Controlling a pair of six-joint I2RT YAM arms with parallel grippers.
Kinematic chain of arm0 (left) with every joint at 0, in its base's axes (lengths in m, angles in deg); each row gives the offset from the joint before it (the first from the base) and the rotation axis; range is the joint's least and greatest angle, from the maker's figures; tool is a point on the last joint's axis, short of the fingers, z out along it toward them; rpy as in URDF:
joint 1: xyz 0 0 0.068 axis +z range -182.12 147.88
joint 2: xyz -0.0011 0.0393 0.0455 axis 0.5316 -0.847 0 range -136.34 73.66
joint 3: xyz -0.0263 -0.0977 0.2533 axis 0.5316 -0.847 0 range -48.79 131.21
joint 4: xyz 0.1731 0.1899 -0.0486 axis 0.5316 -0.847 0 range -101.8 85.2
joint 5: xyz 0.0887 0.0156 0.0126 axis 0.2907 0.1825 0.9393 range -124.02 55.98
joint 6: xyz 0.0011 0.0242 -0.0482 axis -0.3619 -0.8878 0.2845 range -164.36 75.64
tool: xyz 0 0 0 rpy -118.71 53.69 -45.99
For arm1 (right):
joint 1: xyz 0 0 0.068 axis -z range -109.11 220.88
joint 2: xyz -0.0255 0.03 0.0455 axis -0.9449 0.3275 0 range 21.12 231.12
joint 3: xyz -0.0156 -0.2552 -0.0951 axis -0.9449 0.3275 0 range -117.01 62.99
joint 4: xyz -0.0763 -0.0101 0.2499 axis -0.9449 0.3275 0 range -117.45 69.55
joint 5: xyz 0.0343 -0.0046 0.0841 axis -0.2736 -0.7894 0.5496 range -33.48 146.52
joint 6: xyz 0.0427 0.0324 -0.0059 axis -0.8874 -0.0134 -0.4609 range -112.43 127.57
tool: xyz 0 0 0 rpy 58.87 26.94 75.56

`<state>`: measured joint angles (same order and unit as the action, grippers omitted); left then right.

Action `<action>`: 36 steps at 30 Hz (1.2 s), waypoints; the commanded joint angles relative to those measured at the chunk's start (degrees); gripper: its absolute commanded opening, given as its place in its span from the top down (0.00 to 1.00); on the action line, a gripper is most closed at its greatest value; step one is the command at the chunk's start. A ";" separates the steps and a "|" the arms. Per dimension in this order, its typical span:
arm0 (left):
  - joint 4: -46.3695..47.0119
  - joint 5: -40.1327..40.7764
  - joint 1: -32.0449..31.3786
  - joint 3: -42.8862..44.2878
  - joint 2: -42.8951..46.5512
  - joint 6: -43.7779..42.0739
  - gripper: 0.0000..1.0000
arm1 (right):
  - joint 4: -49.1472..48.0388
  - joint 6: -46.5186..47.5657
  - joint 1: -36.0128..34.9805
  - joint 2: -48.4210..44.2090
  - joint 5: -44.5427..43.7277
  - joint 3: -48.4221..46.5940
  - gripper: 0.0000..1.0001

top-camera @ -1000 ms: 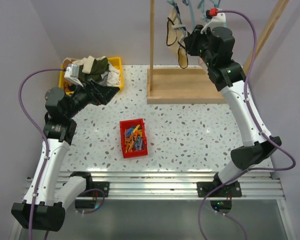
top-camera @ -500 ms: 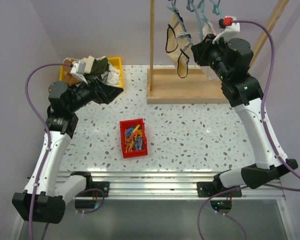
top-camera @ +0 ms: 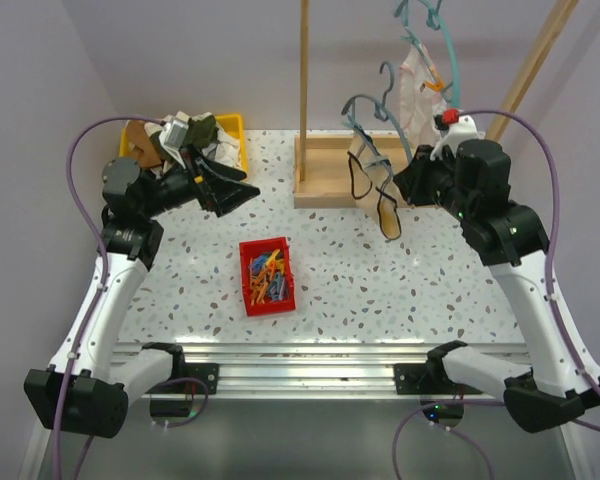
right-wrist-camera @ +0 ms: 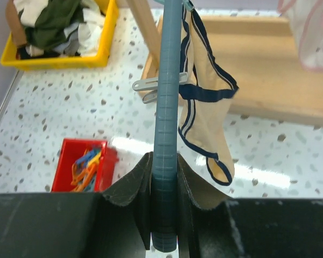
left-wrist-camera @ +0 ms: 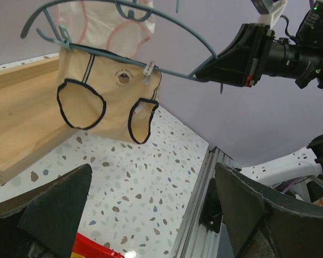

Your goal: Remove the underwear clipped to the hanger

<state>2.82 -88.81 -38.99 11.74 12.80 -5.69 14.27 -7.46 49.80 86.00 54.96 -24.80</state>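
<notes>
Over the speckled table point(top-camera: 380, 270), your right gripper point(right-wrist-camera: 164, 177) clamps the teal hanger point(right-wrist-camera: 167, 80); the beige briefs point(right-wrist-camera: 204, 118) hang clipped just beyond its fingers. Your left gripper point(top-camera: 230, 185) gapes wide, well apart.

Top external view: mounted high behind the arm bases, looking down over the whole table point(top-camera: 380, 280). Left wrist view: at the table's left, facing right and slightly downward, mid-range. Right wrist view: close along the hanger point(right-wrist-camera: 166, 107), facing left and downward. All three share the beige briefs point(left-wrist-camera: 116, 91); top and right wrist views share the red bin point(right-wrist-camera: 83, 164).
</notes>
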 commanded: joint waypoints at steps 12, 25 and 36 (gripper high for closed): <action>13.81 6.18 -17.11 -0.41 -8.66 22.63 0.00 | -5.32 -7.73 -0.19 -19.08 11.66 17.29 1.00; 20.16 8.99 -25.91 -0.68 -22.80 34.71 0.00 | -7.44 -8.35 -0.19 -21.46 14.22 19.76 1.00; 25.16 10.58 -27.84 5.91 -34.14 42.09 0.00 | -5.15 -5.98 -0.19 -21.64 14.57 18.88 1.00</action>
<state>22.64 -78.66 -65.90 13.75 -20.44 33.11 11.93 -14.80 49.80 65.24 68.16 -4.14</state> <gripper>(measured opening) 0.997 0.212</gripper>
